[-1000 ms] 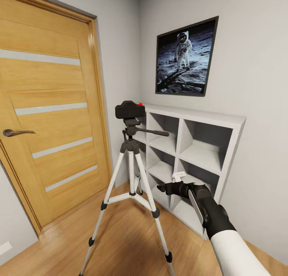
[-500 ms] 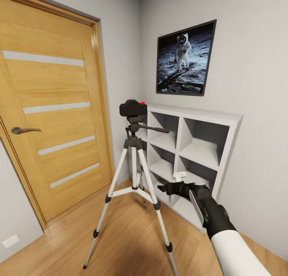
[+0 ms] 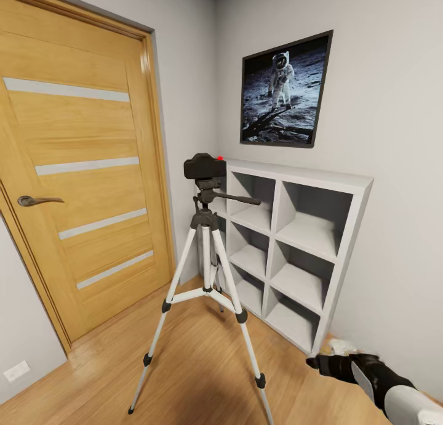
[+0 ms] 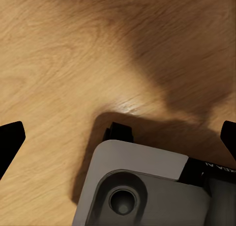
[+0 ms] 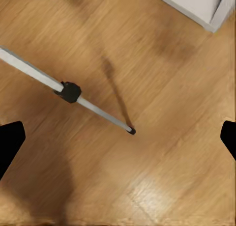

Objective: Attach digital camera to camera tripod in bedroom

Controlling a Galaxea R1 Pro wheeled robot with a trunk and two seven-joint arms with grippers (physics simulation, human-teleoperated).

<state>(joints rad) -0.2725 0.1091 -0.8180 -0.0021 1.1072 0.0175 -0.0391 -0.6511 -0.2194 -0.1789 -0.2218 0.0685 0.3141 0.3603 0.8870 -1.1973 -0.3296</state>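
Digital camera (image 3: 205, 166) atop upright camera tripod (image 3: 206, 271), pan handle toward shelf (image 3: 295, 252); both grippers wide open, empty.

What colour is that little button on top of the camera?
Red. The button sits atop the black digital camera; it shows best in the head view.

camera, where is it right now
In the head view the camera sits on top of the tripod, at centre, between the door and the white shelf.

Wood floor (image 3: 203, 376); tripod (image 3: 206, 271), cube shelf (image 3: 295, 252).
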